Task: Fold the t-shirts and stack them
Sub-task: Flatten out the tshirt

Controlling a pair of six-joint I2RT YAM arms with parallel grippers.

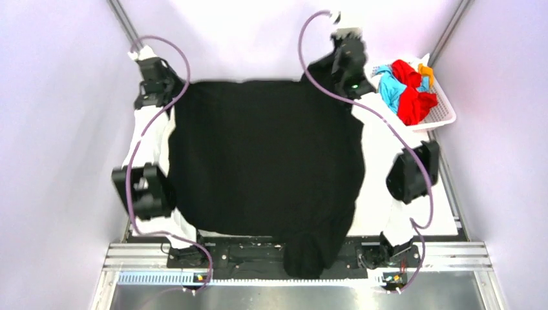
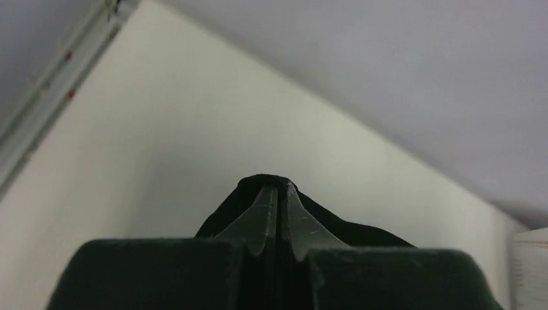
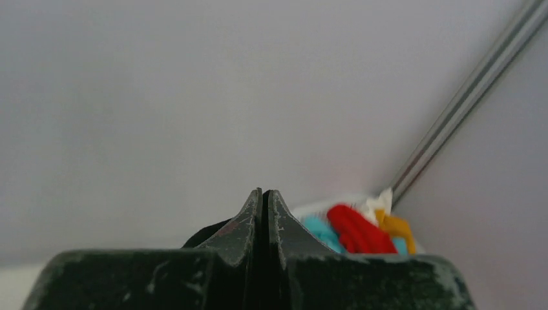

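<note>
The large black t-shirt (image 1: 265,155) is held up, spread between my grippers over the table, with one part hanging over the near edge. My left gripper (image 1: 158,77) is at its far left corner. In the left wrist view the left gripper (image 2: 279,187) is shut on black cloth (image 2: 362,229) bunched round the tips. My right gripper (image 1: 342,61) is at the far right corner. In the right wrist view the right gripper (image 3: 265,192) is shut, with black cloth (image 3: 207,234) showing beside the left finger. Red (image 1: 413,97), turquoise (image 1: 391,90) and orange-yellow (image 1: 425,71) shirts lie crumpled in the basket.
The white lattice basket (image 1: 446,119) stands at the far right of the table, close to my right arm; it also shows in the right wrist view (image 3: 310,208). Lilac walls enclose the table on three sides. A metal rail (image 1: 297,255) runs along the near edge.
</note>
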